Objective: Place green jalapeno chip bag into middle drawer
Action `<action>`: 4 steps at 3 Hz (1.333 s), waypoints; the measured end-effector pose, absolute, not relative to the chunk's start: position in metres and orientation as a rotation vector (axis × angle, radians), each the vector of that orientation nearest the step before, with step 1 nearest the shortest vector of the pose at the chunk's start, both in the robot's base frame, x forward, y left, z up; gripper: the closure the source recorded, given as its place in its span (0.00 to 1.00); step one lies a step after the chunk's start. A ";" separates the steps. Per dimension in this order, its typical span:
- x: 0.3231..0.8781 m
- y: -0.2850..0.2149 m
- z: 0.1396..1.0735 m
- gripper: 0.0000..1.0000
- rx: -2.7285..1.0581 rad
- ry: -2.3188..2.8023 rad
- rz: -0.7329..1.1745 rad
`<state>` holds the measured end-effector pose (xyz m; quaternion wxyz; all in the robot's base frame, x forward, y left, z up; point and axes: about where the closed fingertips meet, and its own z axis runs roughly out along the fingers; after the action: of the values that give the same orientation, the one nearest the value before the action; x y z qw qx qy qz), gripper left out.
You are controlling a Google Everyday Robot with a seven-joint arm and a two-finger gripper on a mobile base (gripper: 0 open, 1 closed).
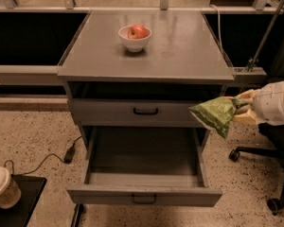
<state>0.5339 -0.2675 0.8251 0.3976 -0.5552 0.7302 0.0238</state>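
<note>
The green jalapeno chip bag (213, 115) hangs in my gripper (241, 109), which is shut on the bag's right end. My white arm reaches in from the right edge. The bag is in the air in front of the cabinet's right side, level with the closed upper drawer (137, 111). It is above the right rim of the middle drawer (144, 197), not touching it. The middle drawer is pulled fully open and its deep tray shows nothing inside. Its thin black handle is on the low front panel.
A white bowl with a red apple (134, 36) stands on the grey cabinet top (180, 56). An office chair base (255, 155) is on the floor at the right. A paper cup (2, 188) sits on a black base at the lower left, with a cable (61, 155) nearby.
</note>
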 end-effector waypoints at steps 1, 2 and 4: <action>0.534 -0.268 0.825 1.00 -1.406 1.849 0.060; 0.537 -0.256 0.786 1.00 -1.404 1.863 0.165; 0.553 -0.177 0.598 1.00 -1.406 1.962 0.309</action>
<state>0.5528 -0.1768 0.5979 0.3466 -0.5419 0.7563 0.1192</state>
